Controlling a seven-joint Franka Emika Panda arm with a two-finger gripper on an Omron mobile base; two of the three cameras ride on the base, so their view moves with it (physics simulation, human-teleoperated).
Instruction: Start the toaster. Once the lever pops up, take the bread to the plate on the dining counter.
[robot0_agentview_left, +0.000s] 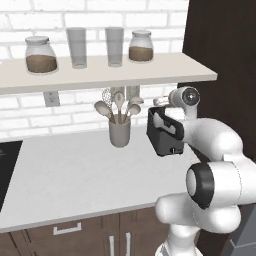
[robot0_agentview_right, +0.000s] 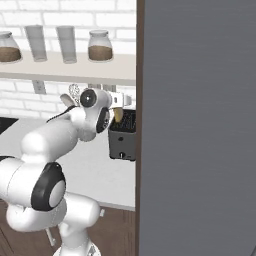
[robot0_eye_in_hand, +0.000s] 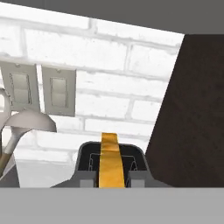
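Observation:
The dark toaster (robot0_agentview_left: 163, 134) stands at the right end of the brick-backed counter, against a tall dark panel; it also shows in the right base view (robot0_agentview_right: 123, 139) and from above in the hand view (robot0_eye_in_hand: 85, 159). A golden-brown slice of bread (robot0_eye_in_hand: 109, 162) stands upright over its slot, its top edge poking above the toaster (robot0_agentview_right: 118, 115). My gripper (robot0_eye_in_hand: 111, 180) hangs just over the toaster, shut on the bread with a fingertip on each side. How far the slice is out of the slot I cannot tell. The plate and the dining counter are out of view.
A grey cup of wooden spoons (robot0_agentview_left: 120, 131) stands just left of the toaster. A shelf (robot0_agentview_left: 100, 75) with jars and glasses hangs low overhead. A tall dark panel (robot0_agentview_left: 220, 50) closes the right side; a black cooktop (robot0_agentview_left: 7, 170) lies far left. A grey panel (robot0_agentview_right: 200, 125) blocks the right base view.

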